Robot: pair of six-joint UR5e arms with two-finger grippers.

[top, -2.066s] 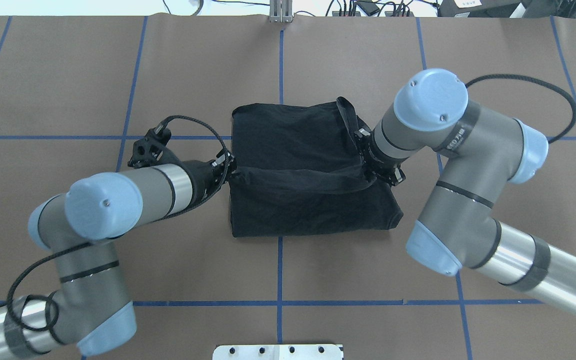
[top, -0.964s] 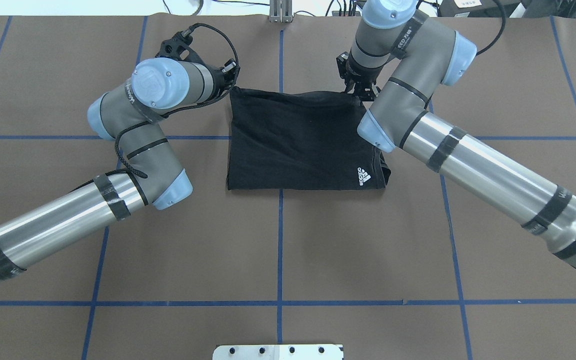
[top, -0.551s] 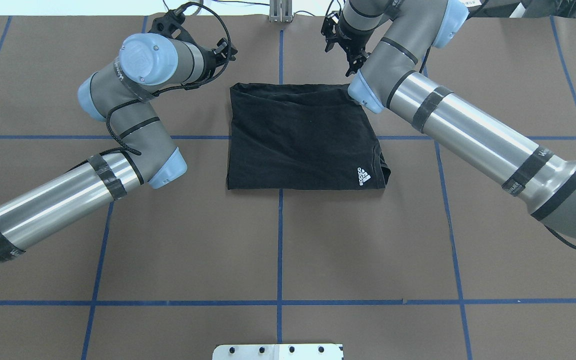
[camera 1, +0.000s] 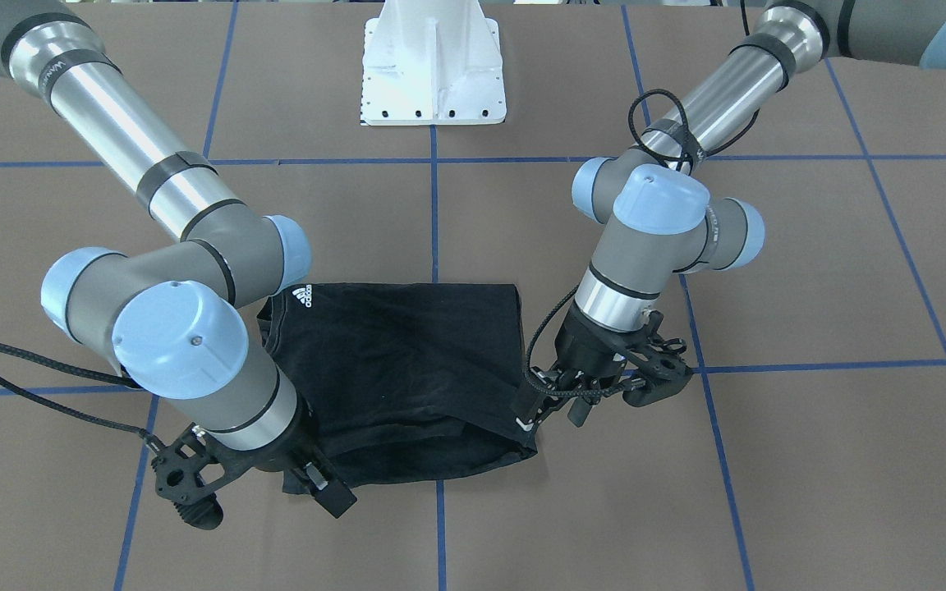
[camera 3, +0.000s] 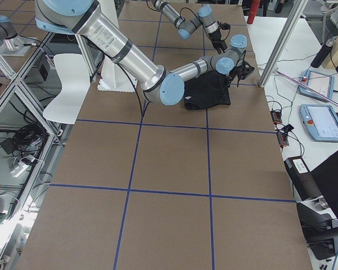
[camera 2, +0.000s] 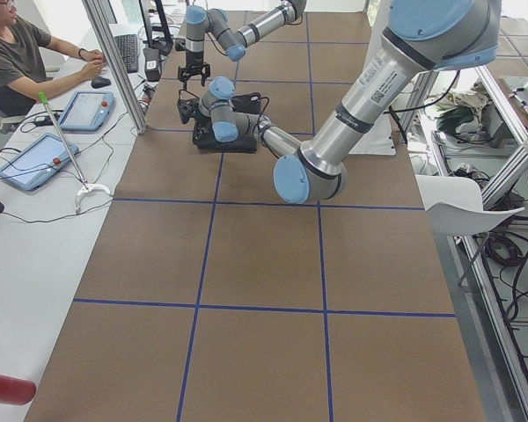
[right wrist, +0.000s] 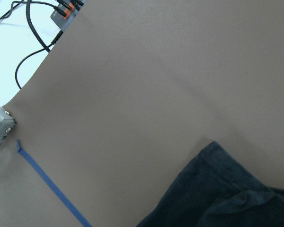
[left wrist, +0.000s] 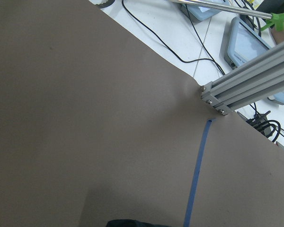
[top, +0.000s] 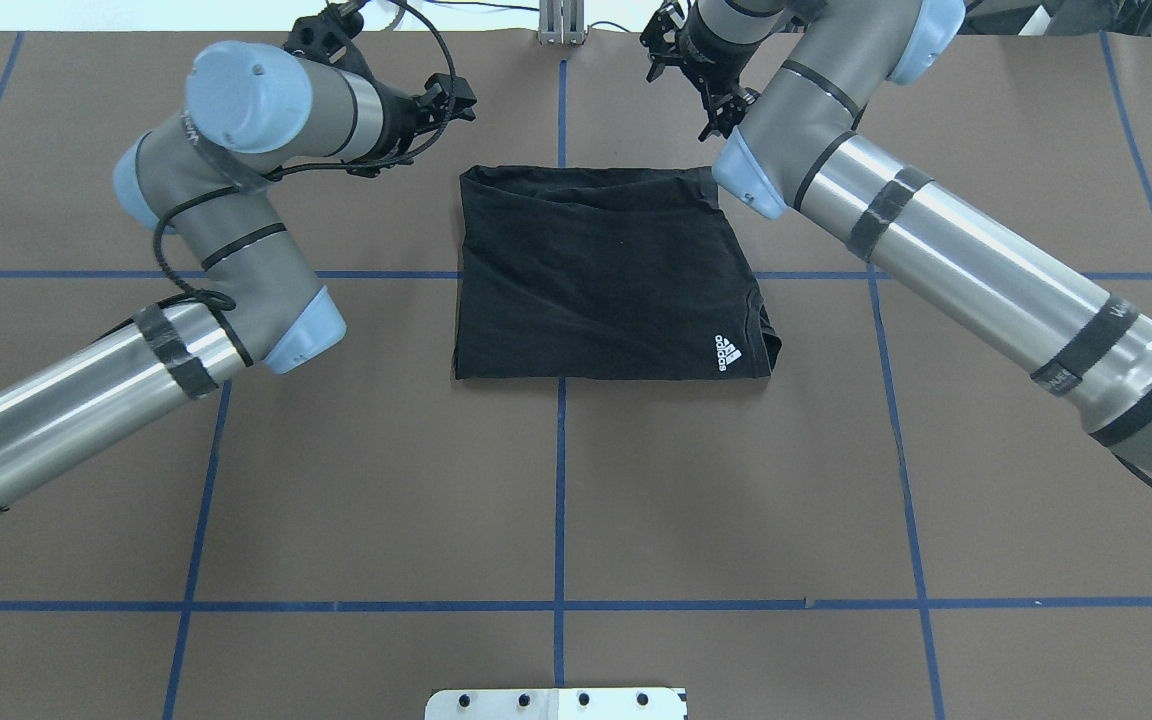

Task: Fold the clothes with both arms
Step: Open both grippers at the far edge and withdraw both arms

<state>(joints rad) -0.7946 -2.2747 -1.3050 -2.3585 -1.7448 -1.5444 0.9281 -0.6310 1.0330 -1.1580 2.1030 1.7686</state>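
1. Now lying flat at the middle of the table point(top: 236, 480), toward its far side: the black T-shirt point(top: 606, 280), folded to a neat rectangle.
2. Folded over only two seconds back, with the near edge lifted and carried onto the far edge; since then let go and settled.
3. Judged a finished fold, with perhaps one more halving left.
4. Just beyond the far left corner, the left gripper point(top: 451, 100), with jaws apart and holding nothing. Likewise the right gripper point(top: 724, 118) past the far right corner. Both drawn back clear of the cloth.
5. Readable at the near right corner, and turned up by the fold: a small white logo point(top: 726, 353) spelling "adidas" under three bars. Lettering along the right arm point(top: 936, 240) too small to read.
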